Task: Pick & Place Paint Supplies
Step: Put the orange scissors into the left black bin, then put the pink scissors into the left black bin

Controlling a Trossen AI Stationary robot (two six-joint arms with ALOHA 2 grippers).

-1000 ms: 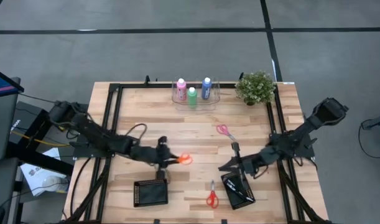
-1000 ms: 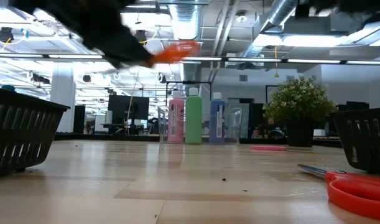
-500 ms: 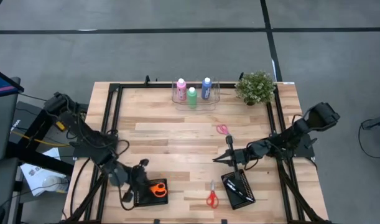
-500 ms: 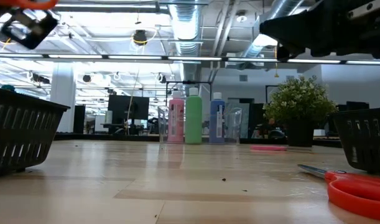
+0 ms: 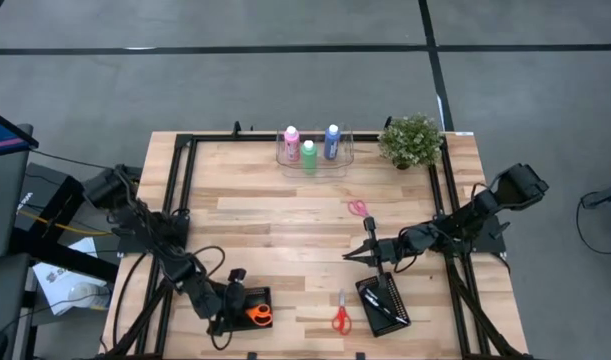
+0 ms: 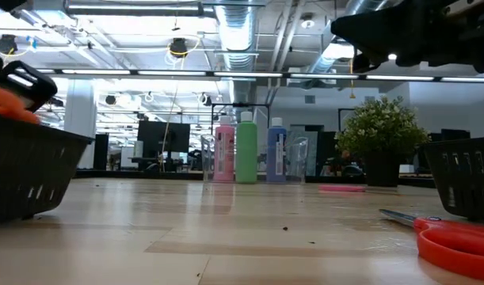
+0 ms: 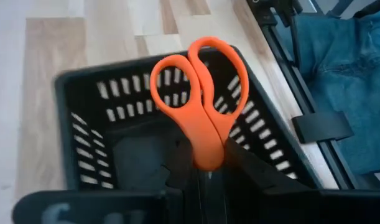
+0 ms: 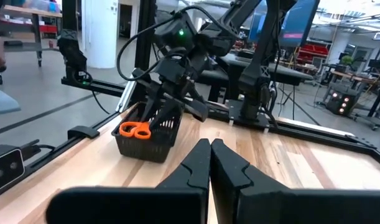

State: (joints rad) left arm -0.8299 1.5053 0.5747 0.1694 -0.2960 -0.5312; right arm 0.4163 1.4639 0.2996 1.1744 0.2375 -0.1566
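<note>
Overhead and level views of a wooden worktop with two dark arms. The left hand hangs over the black basket at the near left corner, its fingers clenched on the blades of an orange-handled pair of scissors, whose loops sit above the basket's open mouth; the level view shows the orange handles just above the basket rim. The right hand is held above the worktop near the right side, its fingers pressed together and grasping nothing. Just in front of it a second black basket holds thin dark objects, too small to identify. The paint supplies stand at the far edge of the worktop: a pink bottle, a green bottle and a blue bottle, each white-capped, grouped upright inside a clear tray. A small potted plant stands just beside that tray toward the right. A pink-handled pair of scissors lies on the worktop between the tray and the right hand, and a red-handled pair lies at the near edge between the two baskets.
</note>
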